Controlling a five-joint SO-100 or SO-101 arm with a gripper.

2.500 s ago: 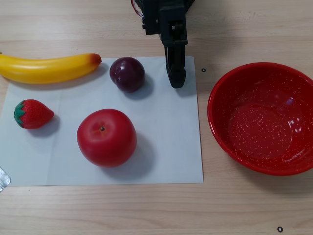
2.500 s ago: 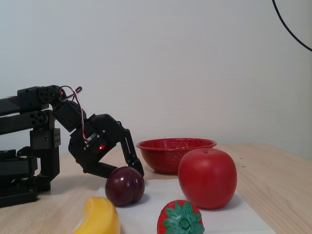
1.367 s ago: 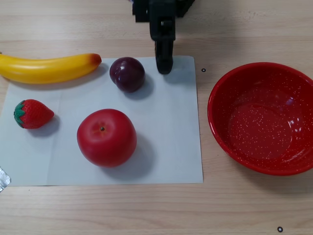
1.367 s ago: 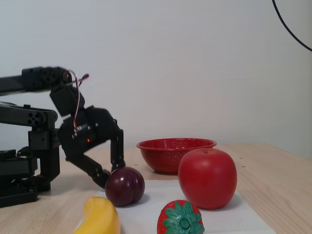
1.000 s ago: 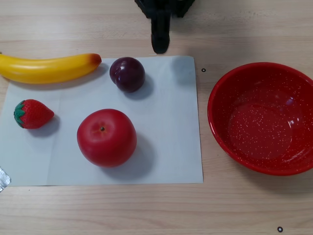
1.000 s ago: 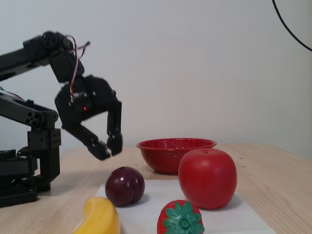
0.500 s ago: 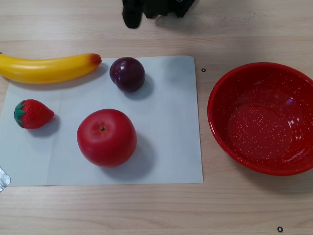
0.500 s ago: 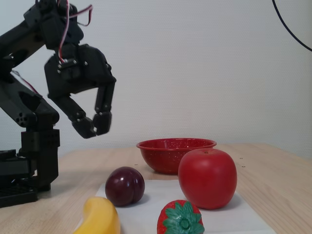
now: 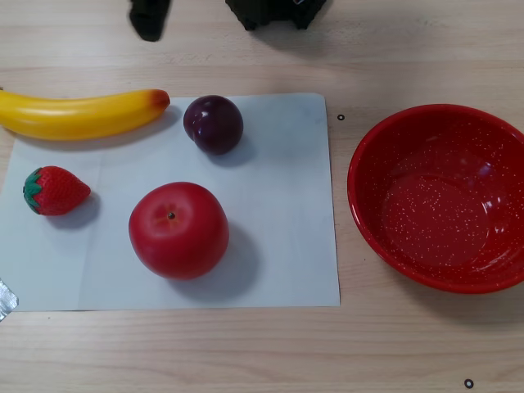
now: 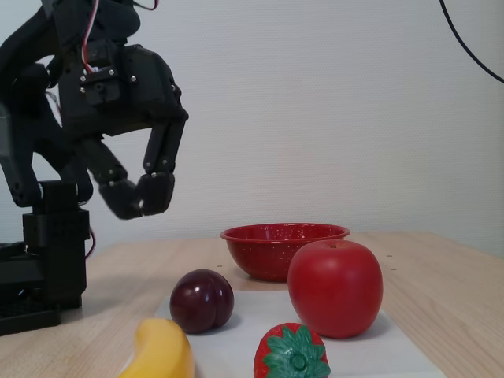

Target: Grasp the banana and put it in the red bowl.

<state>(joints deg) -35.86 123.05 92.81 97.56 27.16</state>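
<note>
The black two-finger gripper (image 10: 140, 197), fingertips nearly together and empty, had risen from the dark purple plum (image 9: 213, 124) and swung toward the glossy yellow toy banana (image 9: 82, 114), which lay untouched left of that plum, well apart from the speckled red bowl (image 9: 368, 221).

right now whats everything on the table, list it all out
banana: 1, yellow with an orange-red tip, far left edge of the paper in the other view, lying flat
plum: 1, dark purple, on the paper just right of the banana's tip
apple: 1, red, middle of the paper, upright
strawberry: 1, red with green leaves, left side of the paper below the banana
paper sheet: 1, white, under the fruit
red bowl: 1, red with white speckles, right of the paper, empty
table: 1, light wood
gripper: 1, black, raised above the table, holding nothing, fingertips close together
arm base: 1, black, at the left in the fixed view
</note>
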